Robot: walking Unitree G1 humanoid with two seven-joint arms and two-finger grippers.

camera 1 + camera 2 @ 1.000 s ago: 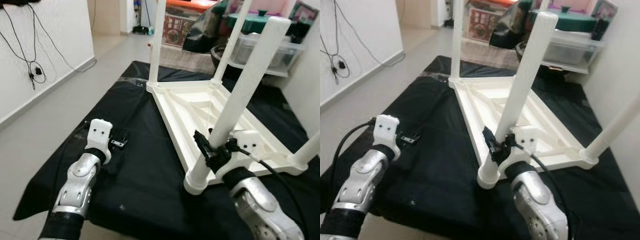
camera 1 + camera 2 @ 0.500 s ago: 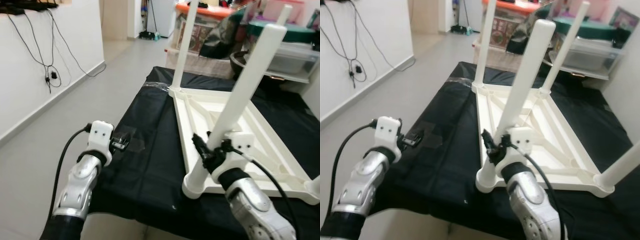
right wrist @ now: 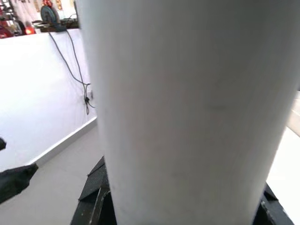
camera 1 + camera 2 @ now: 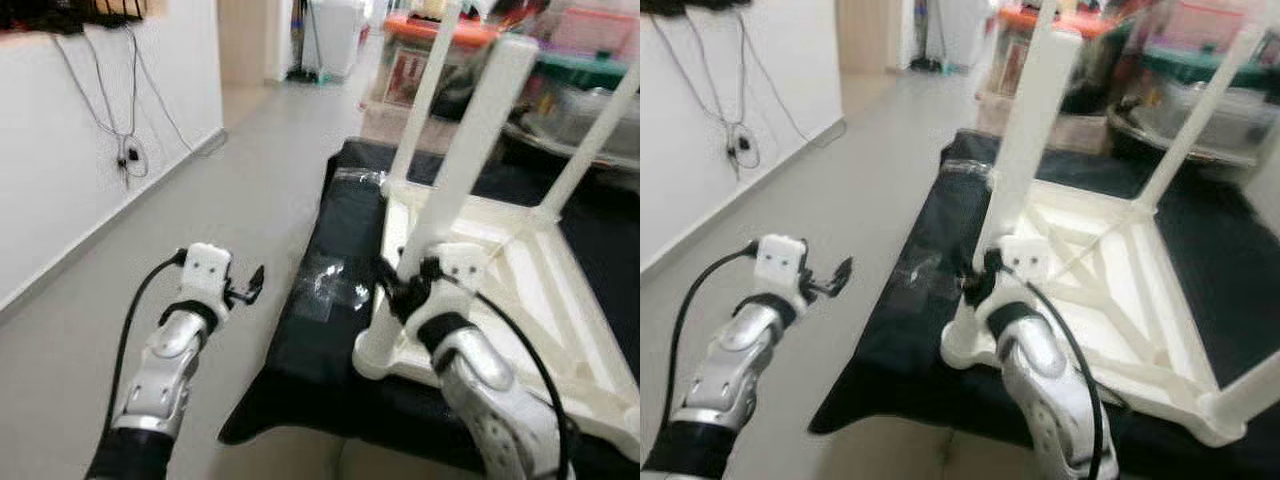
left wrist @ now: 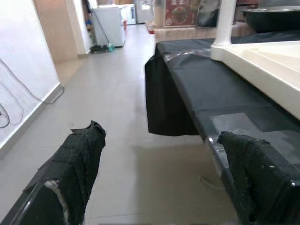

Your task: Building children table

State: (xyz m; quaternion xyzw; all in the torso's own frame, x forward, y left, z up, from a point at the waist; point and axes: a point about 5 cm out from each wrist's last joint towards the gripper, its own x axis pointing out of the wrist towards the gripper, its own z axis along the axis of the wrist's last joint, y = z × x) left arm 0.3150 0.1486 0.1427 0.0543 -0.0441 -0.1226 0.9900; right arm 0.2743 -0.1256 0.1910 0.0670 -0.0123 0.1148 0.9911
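At nine o'clock we see the white wall (image 4: 60, 170) with black cables (image 4: 125, 150) hanging down it, and grey floor (image 4: 250, 180) running toward twelve. Our left gripper (image 4: 250, 283) hangs over that floor, just off the edge of the black cloth (image 4: 330, 240); in the left wrist view its fingers (image 5: 77, 164) stand spread apart with nothing between them. Toward three o'clock the white children's table (image 4: 500, 270) lies upside down on the cloth, legs pointing up. Our right gripper (image 4: 392, 290) is clamped on the nearest table leg (image 4: 465, 150), low down by the corner socket at the cloth's edge. In the right wrist view the leg's white surface sits right against the camera. Storage boxes (image 4: 440, 40) stand blurred at one o'clock.
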